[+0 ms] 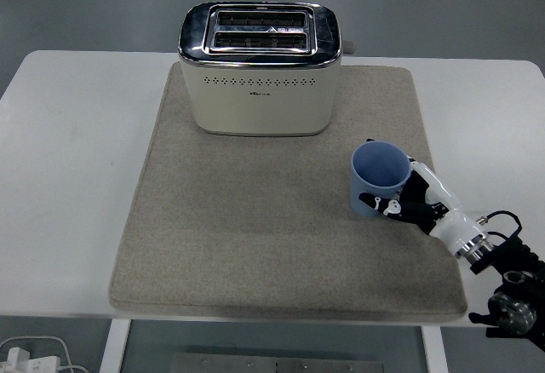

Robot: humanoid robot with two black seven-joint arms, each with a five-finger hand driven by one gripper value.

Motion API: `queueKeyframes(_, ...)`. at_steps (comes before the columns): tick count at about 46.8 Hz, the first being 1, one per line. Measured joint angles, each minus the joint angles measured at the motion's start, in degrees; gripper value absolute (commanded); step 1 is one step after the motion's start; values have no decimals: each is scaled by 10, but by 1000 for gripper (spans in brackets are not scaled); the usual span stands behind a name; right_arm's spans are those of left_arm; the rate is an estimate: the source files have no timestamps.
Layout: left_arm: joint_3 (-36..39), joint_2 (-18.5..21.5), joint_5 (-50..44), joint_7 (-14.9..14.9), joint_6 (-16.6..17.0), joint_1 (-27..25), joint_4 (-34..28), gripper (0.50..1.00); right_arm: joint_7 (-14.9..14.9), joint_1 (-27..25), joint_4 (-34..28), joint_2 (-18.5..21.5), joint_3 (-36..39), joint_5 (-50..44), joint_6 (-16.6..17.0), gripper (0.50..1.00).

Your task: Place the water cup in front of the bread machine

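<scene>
A blue water cup (379,175) stands upright on the right part of the beige mat (255,228), to the right of and nearer than the cream and chrome bread machine (260,71). My right hand (407,200) comes in from the lower right and wraps the cup's right side. Its thumb crosses the cup's near lower wall, while the fingers (416,171) curl behind the rim. The cup's base is partly hidden by the hand. The left arm does not show.
The mat lies on a white table (68,160), with the bread machine at the mat's far edge. A white power strip (25,358) lies on the floor at the bottom left.
</scene>
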Motion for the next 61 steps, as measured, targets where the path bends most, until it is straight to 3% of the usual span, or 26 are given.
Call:
queueKeyframes(4,0,0,0,0,0,0,0,1000,0,0,0,1,0,-1,0,889)
queueKeyframes(9,0,0,0,0,0,0,0,1000,0,2,-1,2,0,-1,0,797)
queueKeyframes(17,0,0,0,0,0,0,0,1000,0,7,-2,2,-3,-1,-1,719)
queueKeyframes(21,0,0,0,0,0,0,0,1000,0,8,-6,2,-3,-1,-3,613)
queueKeyframes(27,0,0,0,0,0,0,0,1000,0,8,-6,4,-4,-1,-5,550)
queueKeyframes(45,0,0,0,0,0,0,0,1000,0,38,-5,31,-3,1,-13,545)
queueKeyframes(61,0,0,0,0,0,0,-1,1000,0,91,-6,85,-44,1,-56,551)
